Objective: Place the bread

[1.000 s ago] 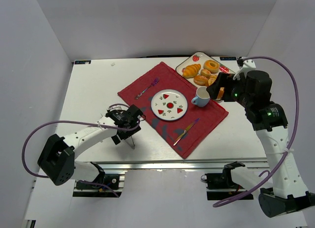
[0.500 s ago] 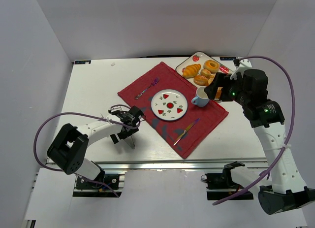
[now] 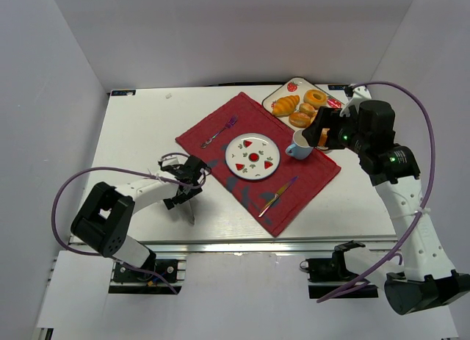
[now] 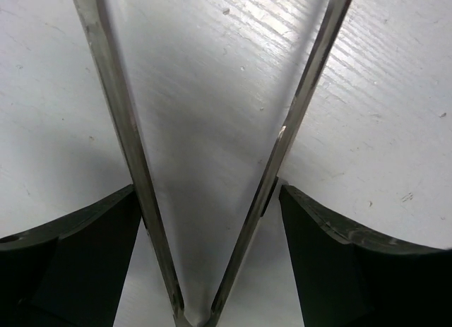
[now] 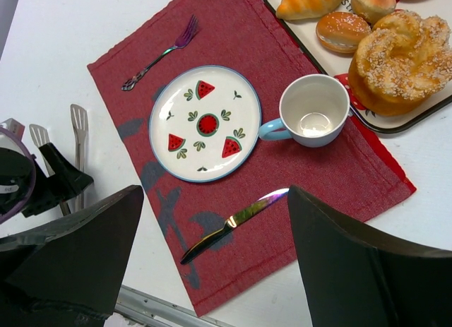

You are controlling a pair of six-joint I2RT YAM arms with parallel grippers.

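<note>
While the croissant is seen on the tray at upper right, the left gripper is spread astride metal tongs; the right gripper is held wide apart, empty.

You have a red placemat blotched with dark grey leaf shapes, a white table, a white plate with a thin blue rim, red-and-green watermelon slices and small green sprigs, and a cup that is pale blue outside and white inside. Your bread is golden-orange with darker ridges, the tray is cream with a dark edge and a red strawberry print, the bun is glossy brown and the ring pastry is tan, speckled white. The fork shines purple, the knife has a rainbow sheen running into a dark handle, and the tongs are plain silver-grey.
</note>
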